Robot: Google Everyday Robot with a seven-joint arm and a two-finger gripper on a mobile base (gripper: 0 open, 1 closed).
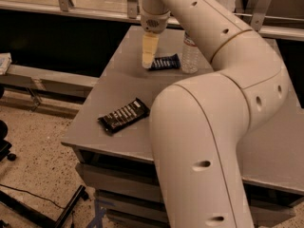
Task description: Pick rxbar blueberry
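The rxbar blueberry [165, 62] is a short dark blue bar with white lettering. It lies flat at the far middle of the grey table [109, 96]. My gripper [148, 61] hangs from the white arm with its pale yellow fingers pointing down. It is just left of the blue bar's left end, low over the table top, and I see nothing held in it. A longer black bar with white lines [124, 116] lies nearer the front left edge.
A clear plastic water bottle [190, 54] stands just right of the blue bar. My large white arm [209, 127] covers the table's right half. A railing and dark gap run behind the table. The floor at left holds a cable and a stand.
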